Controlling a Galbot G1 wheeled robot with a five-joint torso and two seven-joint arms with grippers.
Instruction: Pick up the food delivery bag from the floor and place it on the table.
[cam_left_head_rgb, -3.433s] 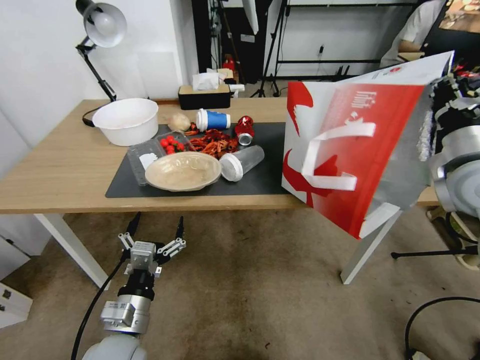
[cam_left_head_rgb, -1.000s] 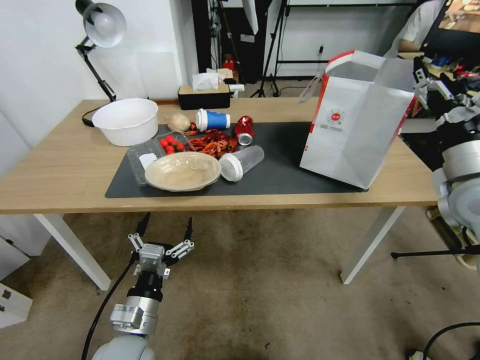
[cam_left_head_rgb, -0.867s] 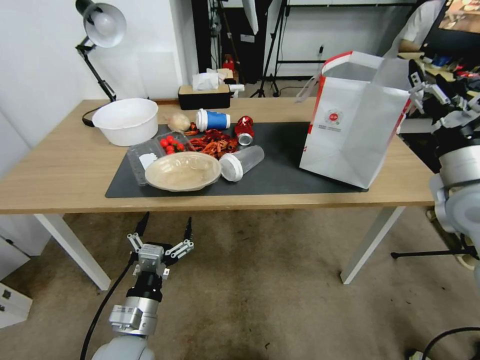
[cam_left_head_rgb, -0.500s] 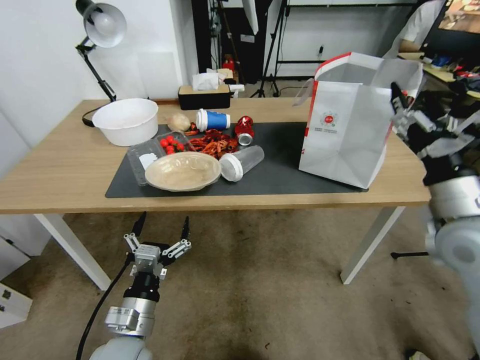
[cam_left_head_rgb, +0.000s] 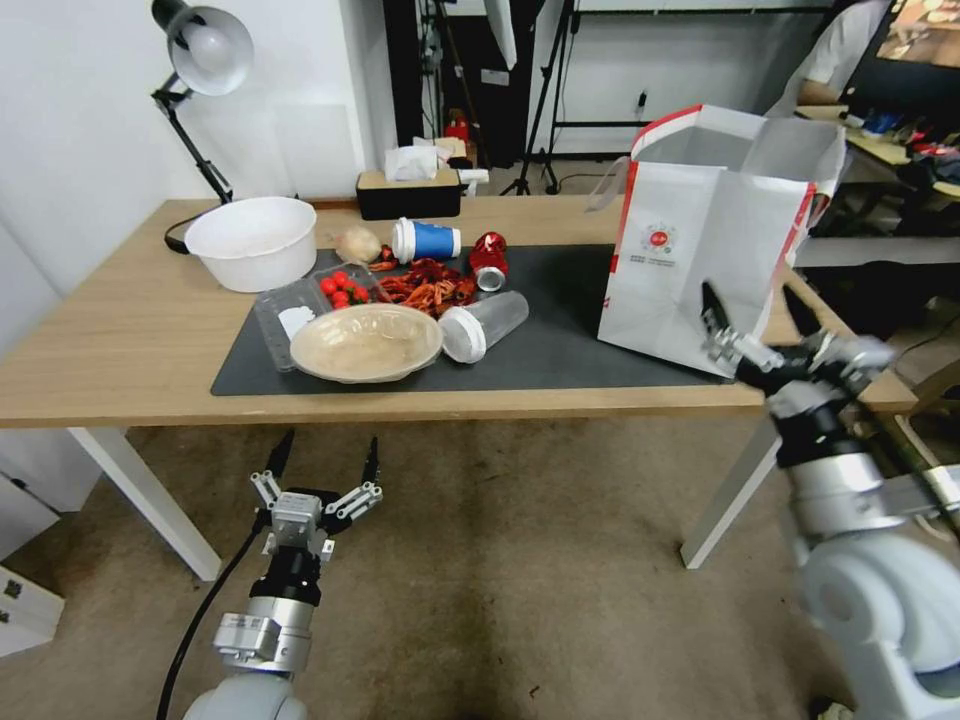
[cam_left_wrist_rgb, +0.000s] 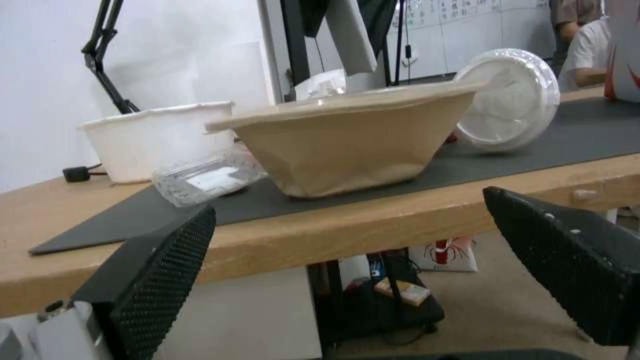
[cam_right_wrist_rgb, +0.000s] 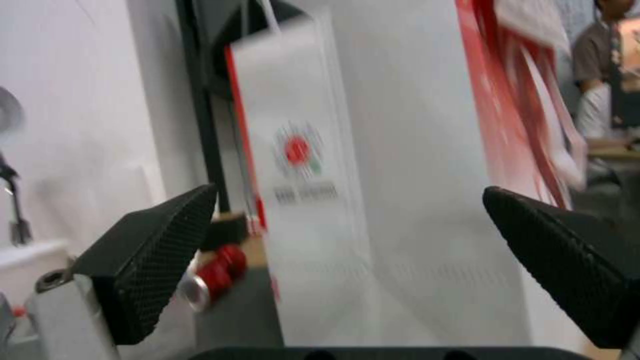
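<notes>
Food delivery bag (cam_left_head_rgb: 700, 270) upright on tabletop (cam_left_head_rgb: 120, 340), round red logo, print unreadable | right gripper (cam_left_head_rgb: 755, 305) beside it, jaws apart | left gripper (cam_left_head_rgb: 322, 455) below tabletop edge, jaws apart

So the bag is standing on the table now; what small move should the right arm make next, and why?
Probably draw the right gripper back a little more, away from the table. The bag stands upright on the mat, and the gripper is open and empty in front of the bag's lower corner.

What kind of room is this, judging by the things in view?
Probably a lab or studio set up for recording: tripod stands behind the table, a desk lamp, staged takeaway food beside the food delivery bag.
</notes>
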